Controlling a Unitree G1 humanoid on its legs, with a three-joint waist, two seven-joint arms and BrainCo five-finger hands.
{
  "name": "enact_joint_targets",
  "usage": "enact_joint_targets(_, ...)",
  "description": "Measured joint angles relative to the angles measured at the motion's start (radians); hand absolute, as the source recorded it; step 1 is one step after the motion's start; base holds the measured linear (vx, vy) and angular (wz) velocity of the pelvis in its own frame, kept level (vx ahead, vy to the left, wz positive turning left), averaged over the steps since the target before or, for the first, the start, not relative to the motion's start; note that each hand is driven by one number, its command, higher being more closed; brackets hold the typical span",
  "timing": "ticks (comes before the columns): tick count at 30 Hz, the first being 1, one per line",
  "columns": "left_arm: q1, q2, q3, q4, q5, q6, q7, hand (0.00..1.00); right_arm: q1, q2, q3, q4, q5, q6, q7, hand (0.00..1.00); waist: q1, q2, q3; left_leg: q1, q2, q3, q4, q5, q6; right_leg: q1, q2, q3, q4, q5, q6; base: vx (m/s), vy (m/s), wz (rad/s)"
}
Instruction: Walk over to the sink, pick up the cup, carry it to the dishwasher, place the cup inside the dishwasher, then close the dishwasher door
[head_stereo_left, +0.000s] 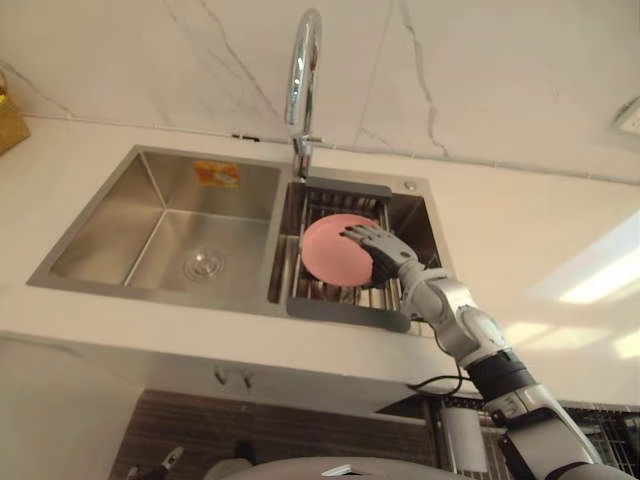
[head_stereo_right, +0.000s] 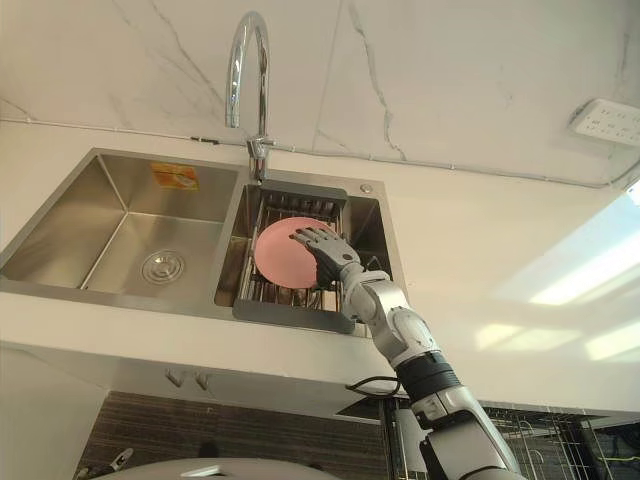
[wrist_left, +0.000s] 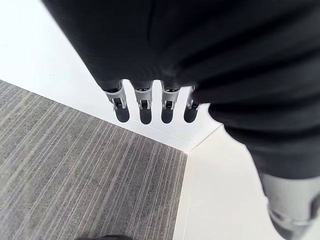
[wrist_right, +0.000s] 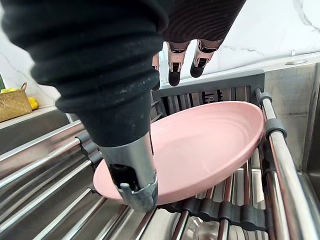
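A shallow pink dish (head_stereo_left: 328, 252) leans tilted in the grey drying rack (head_stereo_left: 350, 312) set across the sink's right basin; it looks more like a plate than a cup. My right hand (head_stereo_left: 385, 252) reaches over the counter edge to the dish's right rim. In the right wrist view its fingers (wrist_right: 173, 75) are straight above the dish (wrist_right: 210, 145) and its thumb (wrist_right: 132, 185) sits at the near rim, without closing on it. My left hand (wrist_left: 145, 107) hangs relaxed over grey floor, holding nothing.
A tall chrome faucet (head_stereo_left: 303, 70) rises behind the rack. The left basin (head_stereo_left: 170, 230) holds only its drain. A woven basket (head_stereo_left: 8, 120) stands at the counter's far left. A wire rack (head_stereo_right: 540, 430) shows below the counter at lower right.
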Motion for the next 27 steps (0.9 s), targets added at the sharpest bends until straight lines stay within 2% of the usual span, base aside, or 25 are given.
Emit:
enact_joint_targets(7,0.001,0.0,0.0,-0.002,0.0,0.009,-0.004,0.0,-0.018,0.001,0.039,0.094,-0.098,0.005,-0.002,0.0,0.019,-0.007,0.005,-0.014,-0.005,-0.021,0.0,0.007,0.007,-0.001,-0.004,-0.032,-0.004,0.0,0.0,-0.05,0.007,0.1)
enact_joint_targets(18,0.002,-0.001,0.0,-0.042,0.0,0.008,-0.004,0.0,-0.08,0.008,0.068,0.205,-0.145,0.005,-0.001,0.0,0.022,-0.014,0.013,-0.026,-0.012,-0.035,0.0,0.011,0.009,0.001,-0.008,-0.047,-0.011,0.004,0.003,0.0,0.002,0.03)
enact_joint_targets(19,0.002,-0.001,-0.001,-0.042,0.0,0.008,-0.004,0.0,-0.086,0.009,0.068,0.212,-0.166,0.007,-0.003,1.0,0.022,-0.014,0.013,-0.026,-0.012,-0.035,0.0,0.011,0.009,0.001,-0.008,-0.048,-0.011,0.004,0.003,0.0,0.0,0.0)
enact_joint_targets(23,0.002,-0.002,-0.002,-0.041,0.0,0.008,-0.004,0.0,-0.094,0.023,0.068,0.235,-0.224,0.012,-0.022,1.0,0.023,-0.014,0.013,-0.024,-0.012,-0.036,0.0,0.012,0.009,0.004,-0.008,-0.049,-0.01,0.004,0.003,-0.03,0.005,0.01)
enact_joint_targets(27,0.002,-0.002,-0.002,-0.041,0.0,0.008,-0.004,0.0,-0.094,0.028,0.068,0.241,-0.3,0.038,-0.115,1.0,0.026,-0.015,0.015,-0.025,-0.012,-0.037,0.0,0.012,0.009,0.005,-0.009,-0.051,-0.01,0.003,0.002,-0.03,0.009,0.02)
